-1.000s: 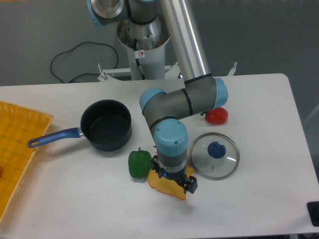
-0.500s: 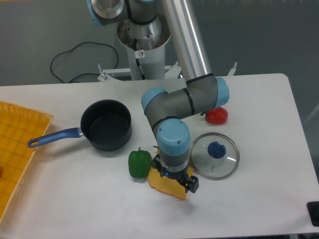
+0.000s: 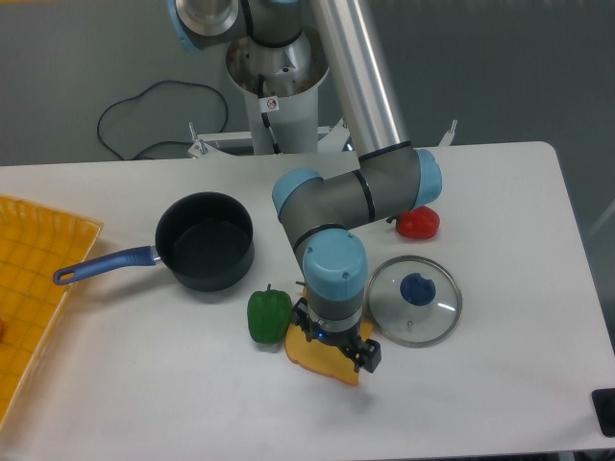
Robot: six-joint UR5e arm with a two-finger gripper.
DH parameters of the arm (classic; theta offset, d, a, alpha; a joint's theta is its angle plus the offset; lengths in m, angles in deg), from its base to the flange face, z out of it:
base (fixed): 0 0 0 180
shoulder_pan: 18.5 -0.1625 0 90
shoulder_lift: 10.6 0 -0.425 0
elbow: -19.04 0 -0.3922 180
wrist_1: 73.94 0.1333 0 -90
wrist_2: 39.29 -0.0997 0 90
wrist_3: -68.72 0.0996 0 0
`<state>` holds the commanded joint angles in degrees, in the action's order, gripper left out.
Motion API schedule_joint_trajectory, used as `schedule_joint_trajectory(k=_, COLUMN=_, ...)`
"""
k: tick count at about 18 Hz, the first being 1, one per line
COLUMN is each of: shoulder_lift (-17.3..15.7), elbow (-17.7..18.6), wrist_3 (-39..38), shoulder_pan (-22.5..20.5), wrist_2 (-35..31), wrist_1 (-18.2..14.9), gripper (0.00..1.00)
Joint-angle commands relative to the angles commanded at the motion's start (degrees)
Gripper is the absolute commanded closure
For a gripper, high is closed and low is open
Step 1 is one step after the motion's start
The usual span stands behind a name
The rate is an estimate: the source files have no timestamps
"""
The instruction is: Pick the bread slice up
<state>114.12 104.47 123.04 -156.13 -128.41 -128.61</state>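
Observation:
The bread slice (image 3: 317, 361) is a flat yellow-orange piece lying on the white table, just right of a green pepper. The arm's wrist hangs straight over it and covers most of it; only the front and left edges show. My gripper (image 3: 336, 348) is above the slice, with a black finger (image 3: 368, 356) showing at the slice's right side. The other finger shows at the left side, but the gap between the fingers does not show.
A green pepper (image 3: 268, 314) stands right beside the slice. A glass lid (image 3: 415, 300) with a blue knob lies to the right, a red pepper (image 3: 418, 223) behind it. A dark pot (image 3: 205, 240) with a blue handle sits left. A yellow tray (image 3: 29, 288) is at the far left edge.
The wrist shifted slightly to the right over the slice a second ago and has held still since. The slice has not visibly moved.

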Motion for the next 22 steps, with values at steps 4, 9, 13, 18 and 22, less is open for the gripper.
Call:
schedule_joint_trajectory(k=4, shoulder_lift=0.0, elbow=0.0, wrist_3=0.0, shoulder_pan=0.1, wrist_2=0.0, wrist_1=0.0, gripper=0.00)
schedule_joint_trajectory(k=9, shoulder_lift=0.4, elbow=0.7, wrist_3=-0.2, shoulder_pan=0.5, wrist_2=0.4, wrist_1=0.1, gripper=0.00)
schedule_joint_trajectory(k=13, shoulder_lift=0.3, elbow=2.3, wrist_3=-0.2, shoulder_pan=0.4, wrist_2=0.4, wrist_1=0.1, gripper=0.00)
schedule_joint_trajectory(k=18, shoulder_lift=0.7, elbow=2.4, wrist_3=-2.0, shoulder_pan=0.3, wrist_2=0.4, wrist_1=0.0, gripper=0.00)
schedule_joint_trajectory(k=22, shoulder_lift=1.3, elbow=2.4, wrist_3=-2.0, shoulder_pan=0.3, wrist_2=0.3, wrist_1=0.1, gripper=0.00)
